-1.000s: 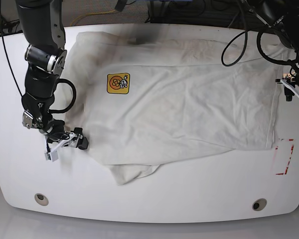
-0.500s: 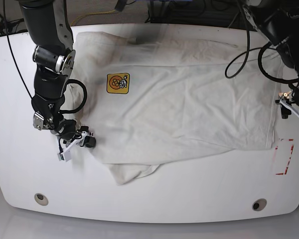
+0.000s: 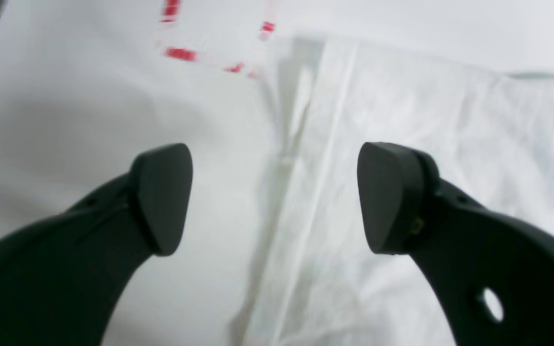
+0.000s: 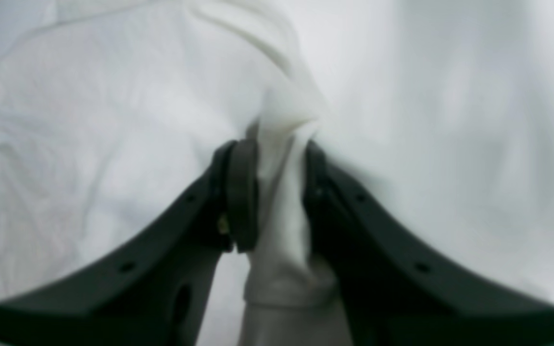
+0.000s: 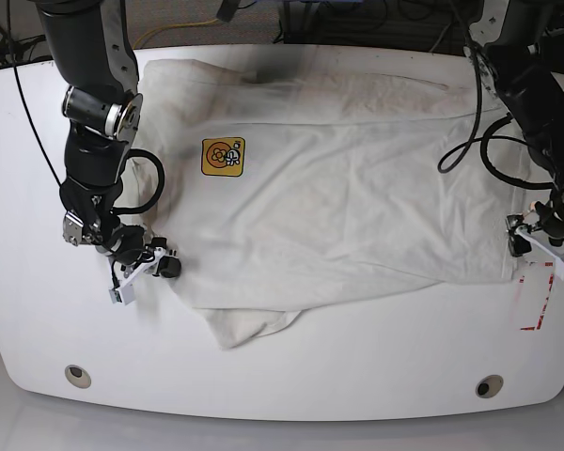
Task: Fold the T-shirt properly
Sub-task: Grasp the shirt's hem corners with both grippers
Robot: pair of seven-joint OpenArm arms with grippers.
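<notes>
**Shirt spread on the white table, one edge pinched, one gripper spread at the hem**

We work on a white table (image 5: pixel 291 376) with rounded corners and two small round fittings (image 5: pixel 76 375) set near its front edge. Behind the far edge we see a dark floor strewn with cables (image 5: pixel 197 23). A rectangle of red tape marks (image 5: pixel 534 296) sits on the table near the front right of the base view.

The T-shirt (image 5: pixel 357 207) lies spread over most of the tabletop, wrinkled, with a small orange-and-black graphic (image 5: pixel 223 156) facing up. A folded flap of cloth pokes out from under its front edge. The strip of bare table in front of the shirt is wide; the bare margins at both ends are narrower, and the far edge of the shirt runs close to the table's back rim.

Our right gripper (image 4: pixel 277 158) is clenched on a bunched fold of the shirt's edge, the white cloth standing up between its pads, at the left end in the base view. Our left gripper (image 3: pixel 274 197) hangs with its fingers spread wide over the shirt's hemmed edge (image 3: pixel 325 144), one finger over bare table and the other over cloth, holding nothing. The tape marks lie just beyond it.
</notes>
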